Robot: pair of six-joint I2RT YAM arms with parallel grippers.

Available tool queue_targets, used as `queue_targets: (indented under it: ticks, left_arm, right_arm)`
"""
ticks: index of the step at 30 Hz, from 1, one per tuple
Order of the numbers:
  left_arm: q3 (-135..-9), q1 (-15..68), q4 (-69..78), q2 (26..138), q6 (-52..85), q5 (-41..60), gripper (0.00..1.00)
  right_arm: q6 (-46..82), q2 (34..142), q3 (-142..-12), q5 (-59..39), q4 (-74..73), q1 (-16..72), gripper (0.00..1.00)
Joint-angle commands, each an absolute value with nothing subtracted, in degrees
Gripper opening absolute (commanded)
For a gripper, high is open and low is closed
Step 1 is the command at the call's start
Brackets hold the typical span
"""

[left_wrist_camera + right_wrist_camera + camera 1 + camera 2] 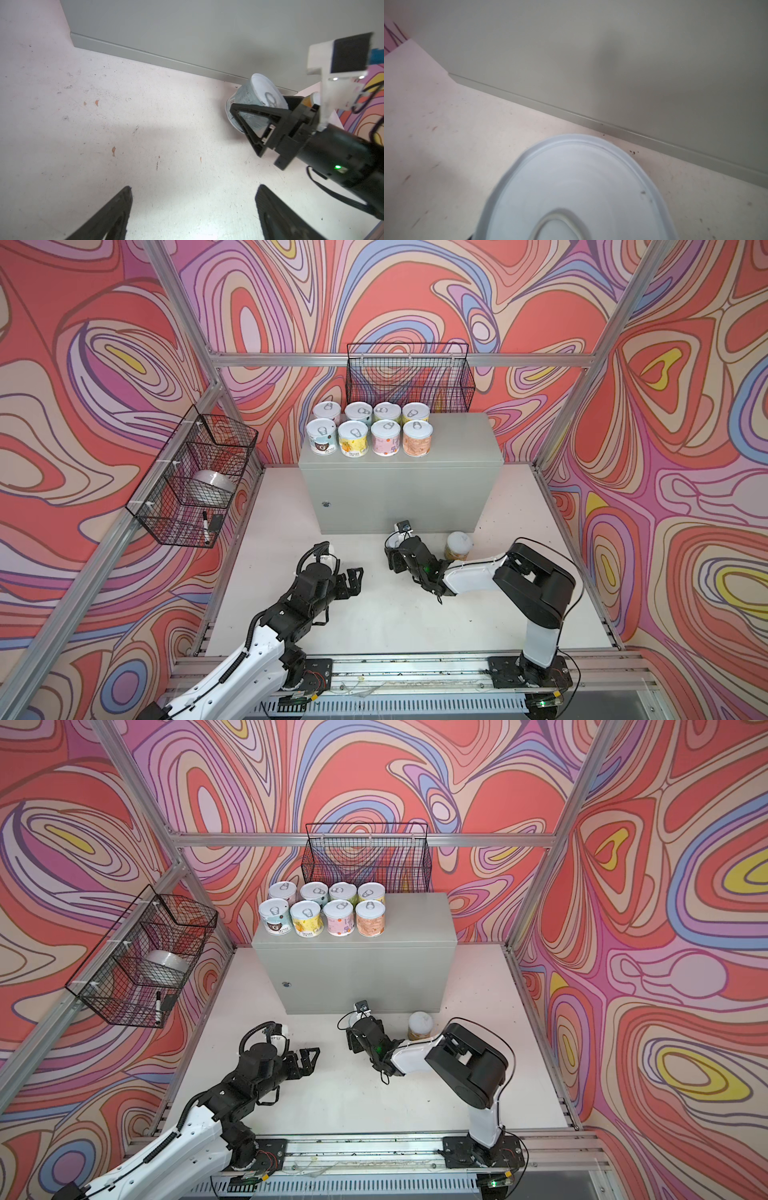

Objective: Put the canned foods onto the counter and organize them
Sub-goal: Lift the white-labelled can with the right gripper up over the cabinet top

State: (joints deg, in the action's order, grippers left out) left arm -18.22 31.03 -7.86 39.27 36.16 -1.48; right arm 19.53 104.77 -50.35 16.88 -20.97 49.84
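The right claw (261,104) has a finger on each side of the blue-grey can (246,99), and the can is tipped over a little, so the claw looks to be gripping it. The can is down low, just above the white surface (374,626), right at the foot of the tall grey surface (395,493). Its lid (577,187) does not face straight up. It leans back toward the right arm, so the can's long way is slanted. Eight cans (386,437) already stand on top of the grey surface in two neat rows of four, on the left part of the top. The bare spot (461,439) is to the right of them. So from the claw, the place to go is up and back, over the front edge. The can will likely need to be turned straight before it is set down, or it may fall over. A capped can (458,545) waits on the white surface just beside the right claw, near the grey wall. The left claw (351,578) is wide and holds nothing, well apart from both cans. The right arm is the nearer one.
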Motion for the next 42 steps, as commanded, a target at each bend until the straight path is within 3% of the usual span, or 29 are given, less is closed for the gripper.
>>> queue_targets:
  ticks: [1,10,20,24,33,42]
  left_arm:
    - [-18.77,30.68,-6.77,39.96,35.31,-1.80,0.93]
    - [-20.39,30.73,-6.19,41.65,34.60,-0.71,0.93]
    - [-20.96,30.68,-4.21,44.37,33.50,0.48,0.93]
    - [-21.71,30.71,-3.14,45.35,33.44,1.79,0.92]
    - [-26.18,30.76,-7.43,47.34,30.86,6.36,0.90]
    - [-28.73,31.10,-11.39,45.19,30.14,7.27,0.94]
  right_arm:
    - [18.74,96.23,-53.36,11.34,-11.56,49.59,0.00]
    - [17.91,82.40,-65.94,5.76,18.09,49.49,0.00]
    - [9.42,72.66,-84.19,23.82,37.87,48.96,0.00]
    - [5.40,74.18,-91.86,24.71,38.74,44.62,0.00]
    - [1.64,87.61,-111.19,13.68,41.87,30.72,0.00]
    - [1.18,99.15,-123.07,9.59,42.50,24.15,0.00]
